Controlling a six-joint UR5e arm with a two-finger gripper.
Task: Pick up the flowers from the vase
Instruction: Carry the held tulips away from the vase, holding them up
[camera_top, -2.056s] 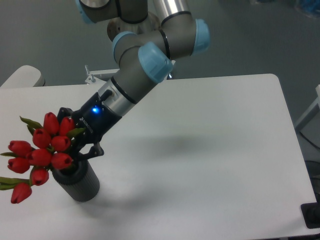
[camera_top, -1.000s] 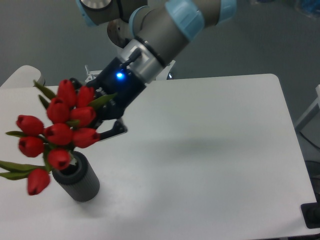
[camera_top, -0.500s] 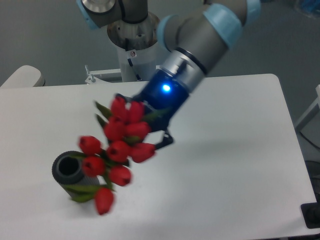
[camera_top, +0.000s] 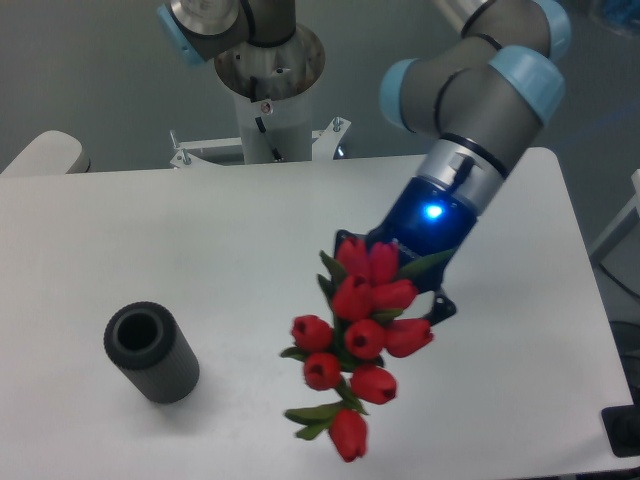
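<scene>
While the arm reaches down from the far right, its gripper (camera_top: 405, 290) is clamped on the flowers (camera_top: 358, 340), holding the red bunch clear above the white table (camera_top: 250, 230), heads drooping toward the near edge. Well off to the left, the vase (camera_top: 150, 353) stands upright, mouth open.

The vase (camera_top: 152, 352) stands upright on the tabletop (camera_top: 250, 230) near its front left. The flowers (camera_top: 358, 340) hang in the air well to the right of the vase, clear of it. The tool (camera_top: 405, 275) sits just behind and right of the flowers, clamped on them.
</scene>
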